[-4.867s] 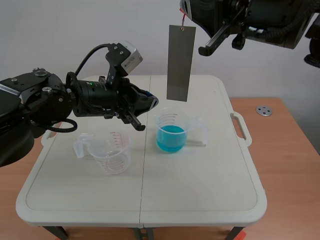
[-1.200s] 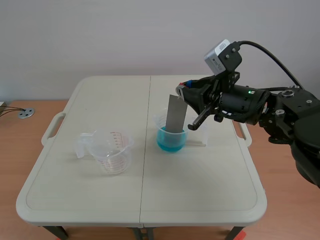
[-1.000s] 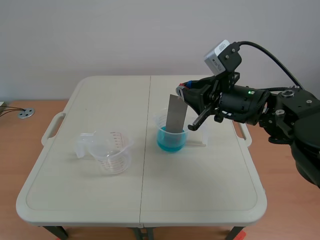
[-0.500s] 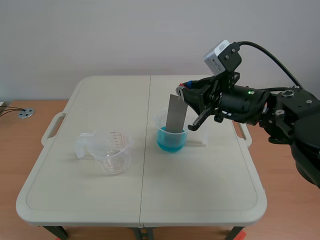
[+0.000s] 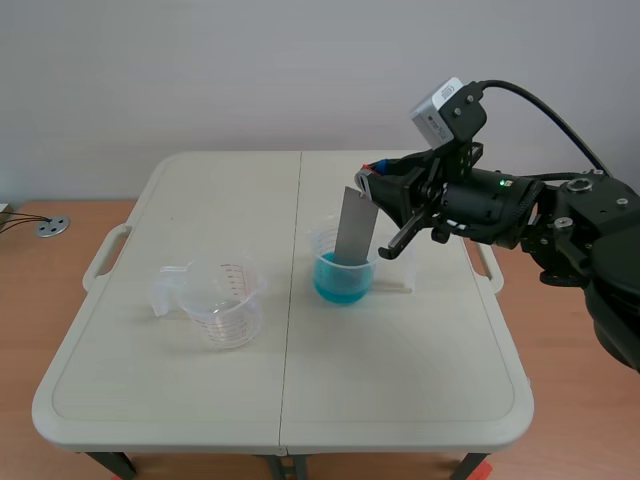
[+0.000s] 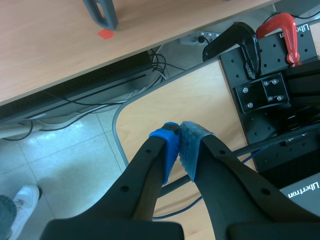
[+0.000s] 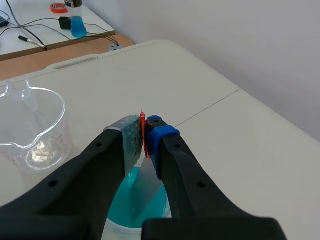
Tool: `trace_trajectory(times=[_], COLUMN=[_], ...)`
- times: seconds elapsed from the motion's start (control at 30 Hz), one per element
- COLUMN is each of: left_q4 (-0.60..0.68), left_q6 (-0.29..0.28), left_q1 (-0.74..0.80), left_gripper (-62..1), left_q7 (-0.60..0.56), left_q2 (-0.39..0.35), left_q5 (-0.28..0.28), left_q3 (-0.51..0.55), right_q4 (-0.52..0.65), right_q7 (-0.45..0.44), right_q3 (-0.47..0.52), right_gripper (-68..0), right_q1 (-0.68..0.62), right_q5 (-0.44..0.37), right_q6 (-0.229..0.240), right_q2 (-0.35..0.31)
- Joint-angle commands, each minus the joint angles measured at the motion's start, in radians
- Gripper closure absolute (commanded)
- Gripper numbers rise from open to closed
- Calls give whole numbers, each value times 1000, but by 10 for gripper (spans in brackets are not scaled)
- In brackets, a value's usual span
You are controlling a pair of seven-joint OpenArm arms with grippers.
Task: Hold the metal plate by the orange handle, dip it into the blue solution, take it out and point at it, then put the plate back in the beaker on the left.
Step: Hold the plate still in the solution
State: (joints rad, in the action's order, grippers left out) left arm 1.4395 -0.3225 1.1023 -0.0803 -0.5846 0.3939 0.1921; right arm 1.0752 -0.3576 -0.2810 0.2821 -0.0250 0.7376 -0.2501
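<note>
The grey metal plate [image 5: 355,226] stands tilted in the clear beaker of blue solution [image 5: 341,272], its lower end in the liquid. My right gripper [image 5: 370,181] comes in from the right and is shut on the thin orange handle [image 7: 142,124] at the plate's top. Under that gripper in the right wrist view I see the plate [image 7: 148,183] and the blue solution [image 7: 123,201]. The empty clear beaker [image 5: 222,301] sits to the left, also in the right wrist view [image 7: 34,144]. My left gripper [image 6: 179,143] is shut on nothing, off the table, over floor and a wooden desk edge.
The white folding table [image 5: 400,400] has side handles [image 5: 484,257]. A wooden desk surrounds it, with a small metal disc [image 5: 51,227] at the left. A bottle of blue liquid [image 7: 75,19] stands on a far desk. A black mount with a red clamp [image 6: 285,29] lies under the left gripper.
4.9 s ago the plate hung high with the left arm beside it; now it stands in the blue solution and the left arm is out of the scene. Lately the right gripper shifted slightly up and right.
</note>
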Motion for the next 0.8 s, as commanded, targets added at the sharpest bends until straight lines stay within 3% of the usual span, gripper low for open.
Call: trace_trajectory(times=[0.0, 0.43, 0.77], left_q4=[5, 5, 6], left_q6=[-5, -5, -4], left_q1=[2, 2, -50], left_gripper=[-15, -15, -15], left_q7=[-8, -9, -11], left_q2=[3, 3, -4], left_q5=[6, 6, -21], left_q3=[-4, -4, -3], right_q4=[31, 137, 318], right_q7=[-7, -3, 39], right_q3=[8, 19, 56], right_gripper=[-13, -13, -13], right_q1=[11, 7, -54], right_q5=[-5, -4, -4], right_q6=[8, 8, 8], right_q2=[-11, -31, -43])
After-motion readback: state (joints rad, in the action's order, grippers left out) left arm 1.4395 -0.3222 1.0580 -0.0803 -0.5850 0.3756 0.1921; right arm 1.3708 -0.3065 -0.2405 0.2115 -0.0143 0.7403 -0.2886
